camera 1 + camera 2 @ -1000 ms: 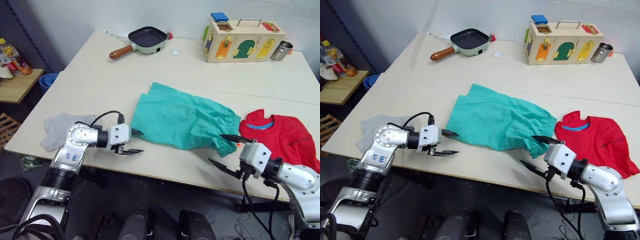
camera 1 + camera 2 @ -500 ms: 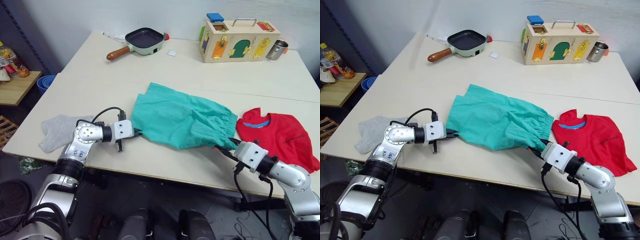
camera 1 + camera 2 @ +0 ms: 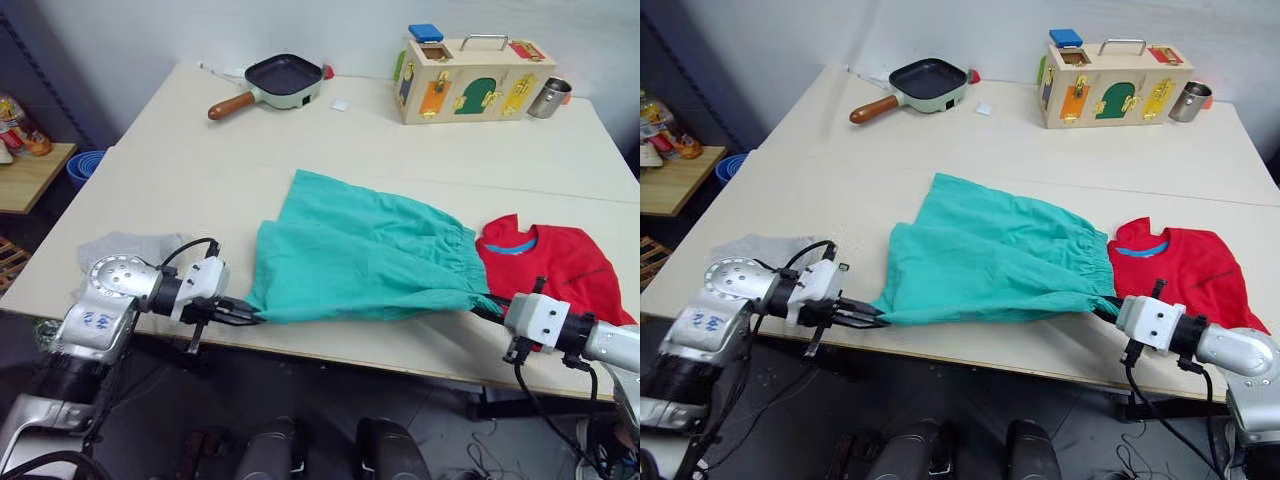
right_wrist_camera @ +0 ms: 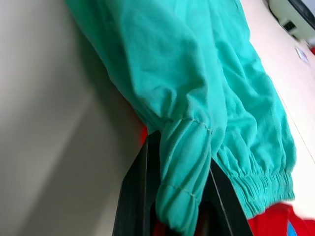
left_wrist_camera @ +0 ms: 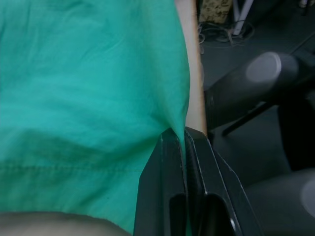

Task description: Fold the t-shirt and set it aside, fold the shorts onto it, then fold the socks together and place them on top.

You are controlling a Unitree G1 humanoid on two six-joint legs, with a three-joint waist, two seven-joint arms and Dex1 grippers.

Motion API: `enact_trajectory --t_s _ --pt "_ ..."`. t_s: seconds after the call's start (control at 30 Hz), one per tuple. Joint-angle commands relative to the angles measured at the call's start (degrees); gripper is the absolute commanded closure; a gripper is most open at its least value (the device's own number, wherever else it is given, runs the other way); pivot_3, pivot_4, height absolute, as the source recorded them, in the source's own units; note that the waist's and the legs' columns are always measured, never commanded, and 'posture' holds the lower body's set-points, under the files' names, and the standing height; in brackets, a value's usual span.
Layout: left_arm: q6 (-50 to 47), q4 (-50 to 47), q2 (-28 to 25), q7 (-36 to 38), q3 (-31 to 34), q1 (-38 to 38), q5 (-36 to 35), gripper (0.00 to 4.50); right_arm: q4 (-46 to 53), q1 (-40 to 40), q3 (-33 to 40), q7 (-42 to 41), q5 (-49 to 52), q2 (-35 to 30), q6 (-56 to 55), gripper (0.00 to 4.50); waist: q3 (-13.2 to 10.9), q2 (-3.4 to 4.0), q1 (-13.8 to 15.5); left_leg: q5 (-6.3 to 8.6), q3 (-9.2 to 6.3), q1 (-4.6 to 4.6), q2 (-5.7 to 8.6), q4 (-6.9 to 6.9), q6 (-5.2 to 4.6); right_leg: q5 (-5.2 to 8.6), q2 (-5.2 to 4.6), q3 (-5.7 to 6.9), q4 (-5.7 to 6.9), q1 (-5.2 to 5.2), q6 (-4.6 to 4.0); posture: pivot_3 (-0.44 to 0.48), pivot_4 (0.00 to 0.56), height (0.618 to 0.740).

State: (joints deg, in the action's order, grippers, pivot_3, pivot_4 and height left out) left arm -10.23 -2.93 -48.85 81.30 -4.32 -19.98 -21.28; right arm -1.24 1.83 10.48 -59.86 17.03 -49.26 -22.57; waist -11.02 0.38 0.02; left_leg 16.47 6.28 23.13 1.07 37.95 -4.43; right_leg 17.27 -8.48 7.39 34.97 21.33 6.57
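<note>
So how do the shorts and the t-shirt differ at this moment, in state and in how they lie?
The shorts are teal and pinched at both near corners, by the left gripper and the right gripper; the t-shirt is red and untouched. The shorts are stretched taut between the grippers along the table's front edge; the t-shirt lies slack and flat. Both rest on the table, the shorts' waistband meeting the t-shirt's edge.
</note>
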Motion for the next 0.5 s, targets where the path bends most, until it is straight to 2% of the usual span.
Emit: enact_trajectory --t_s 0.03,0.13,0.27,0.43,0.5 --pt "-3.17 -7.28 -1.79 -1.62 3.10 4.28 -2.90 4.50 4.31 3.39 2.41 -4.84 9.80 -0.32 5.46 4.47 -0.01 0.01 0.03 0.04 -0.03 0.01 0.00 0.00 0.06 0.00 -0.01 0.00 -0.01 0.00 0.00 0.000 0.150 0.740" --pt "-4.77 -10.71 -2.42 -3.44 4.78 8.54 -3.68 4.50 7.63 5.76 2.69 -3.55 11.30 0.10 10.69 4.47 -0.01 0.02 -0.04 0.10 -0.08 0.01 0.00 -0.04 0.06 0.00 0.00 0.00 -0.04 0.01 -0.01 0.000 0.150 0.740" --pt "-2.84 -11.74 -2.17 -6.42 5.67 13.31 -0.98 4.50 13.21 6.35 2.69 6.80 7.53 1.80 20.50 4.47 -0.01 0.04 -0.14 0.24 -0.08 0.02 -0.01 -0.06 0.33 0.01 -0.02 -0.02 -0.04 0.07 -0.01 0.000 0.150 0.740" --pt "-1.57 -10.76 -1.44 -8.25 5.57 14.54 -0.53 4.50 16.32 7.17 2.32 9.87 5.41 2.36 25.28 4.47 -0.02 0.07 0.22 0.29 -0.07 0.04 0.00 -0.11 0.41 0.03 -0.02 -0.02 -0.01 0.15 -0.05 0.000 0.150 0.740" --pt "-1.14 -10.26 -1.65 -8.30 5.38 14.43 -0.44 4.50 16.72 7.20 2.56 10.64 5.00 2.82 26.25 4.47 0.04 -0.04 0.91 0.35 0.31 0.02 -0.11 -0.07 0.51 0.05 0.02 -0.34 0.12 0.67 -0.10 0.000 0.150 0.740"
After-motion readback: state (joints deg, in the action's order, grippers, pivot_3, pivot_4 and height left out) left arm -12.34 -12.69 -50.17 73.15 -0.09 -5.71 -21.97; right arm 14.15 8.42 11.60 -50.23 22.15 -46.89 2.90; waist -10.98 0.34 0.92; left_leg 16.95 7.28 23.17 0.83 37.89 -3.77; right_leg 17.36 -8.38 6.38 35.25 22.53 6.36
